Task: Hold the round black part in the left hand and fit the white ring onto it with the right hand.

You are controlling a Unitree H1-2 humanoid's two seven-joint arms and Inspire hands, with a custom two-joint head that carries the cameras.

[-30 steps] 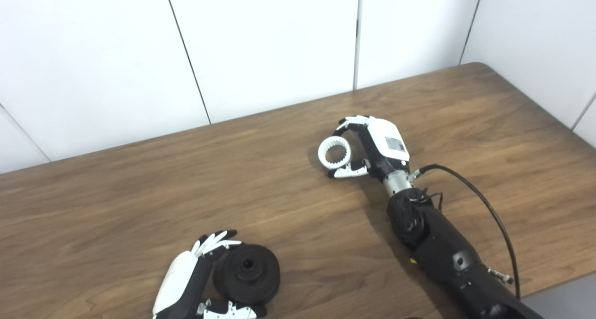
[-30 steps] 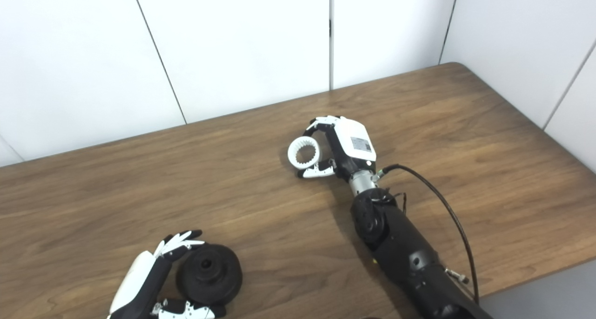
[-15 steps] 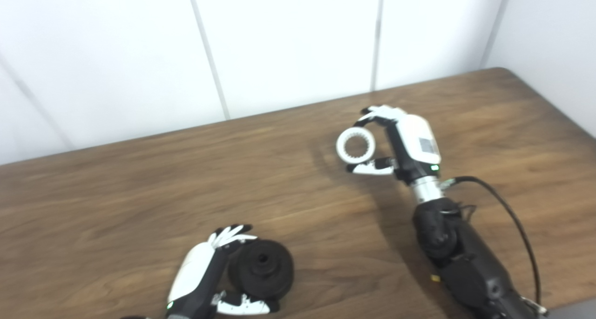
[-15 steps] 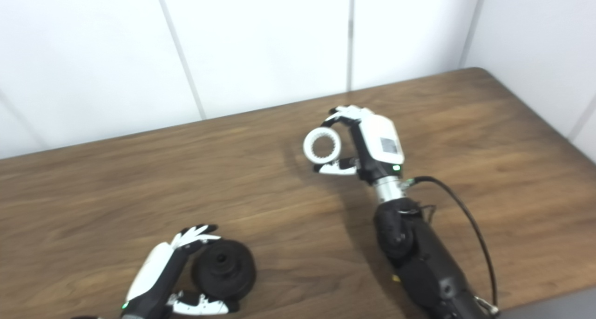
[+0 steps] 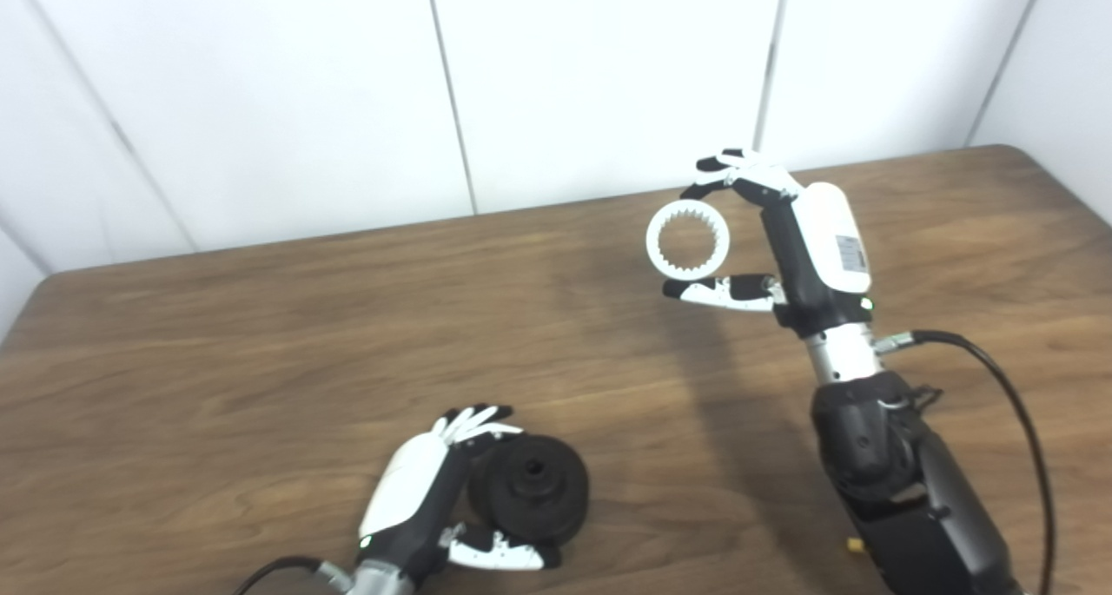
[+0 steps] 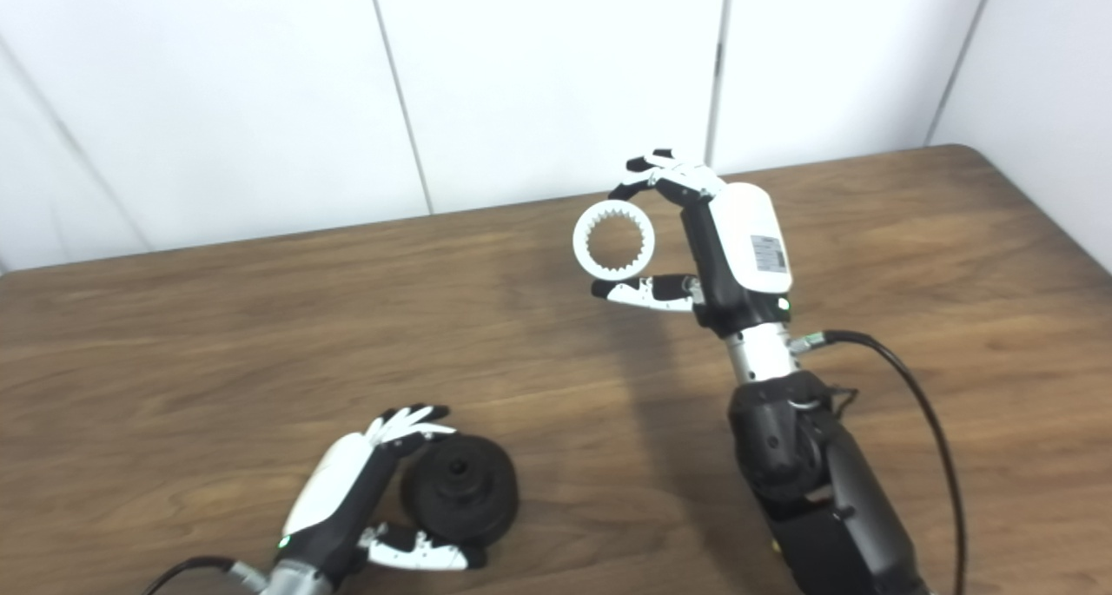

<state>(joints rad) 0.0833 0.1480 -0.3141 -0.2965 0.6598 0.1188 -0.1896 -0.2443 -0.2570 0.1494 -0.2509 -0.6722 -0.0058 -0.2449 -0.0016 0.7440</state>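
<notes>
left eye view: right hand (image 5: 782, 239) pinching ring (image 5: 688, 241), upper right; left hand (image 5: 434, 499) cupping black part (image 5: 530, 498), bottom. advice: centre ring over hub, lower level.

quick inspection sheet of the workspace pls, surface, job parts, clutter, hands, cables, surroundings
surface: brown wooden table, bare apart from the job parts.
job's things: round black part low at the near edge with a centre hole; white ring with inner teeth, lifted off the table, not yet fitted.
clutter: nothing seen.
hands: left hand cupped around the round black part; right hand pinching the white ring between fingers and thumb.
cables: black cable looping from the right wrist; another by the left wrist.
surroundings: white panelled wall behind the table.
</notes>
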